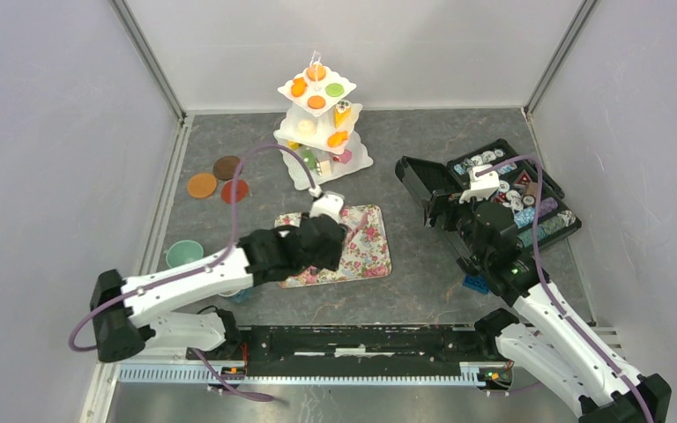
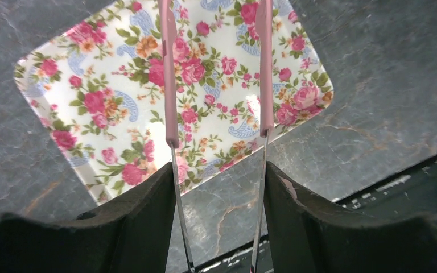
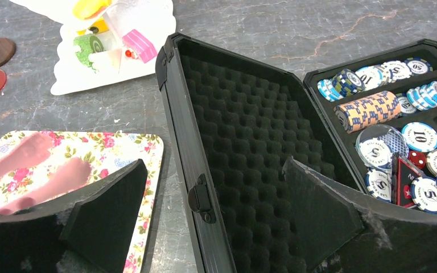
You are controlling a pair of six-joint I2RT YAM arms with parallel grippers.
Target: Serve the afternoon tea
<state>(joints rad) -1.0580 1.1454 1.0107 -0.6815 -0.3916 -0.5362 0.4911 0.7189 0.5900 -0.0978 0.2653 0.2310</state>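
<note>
Presently the toy cakes are sitting on the white tiered stand at the back. The saucers are lying to its left, and a teal cup is standing near the left arm. The left gripper is clamping pink-tipped tongs, their tips hanging apart and empty over the floral tray. The right gripper is gaping, holding nothing, beside the black case. Reaching in carelessly is probably risking a tipped stand, or a cake slipping from smooth tips.
</note>
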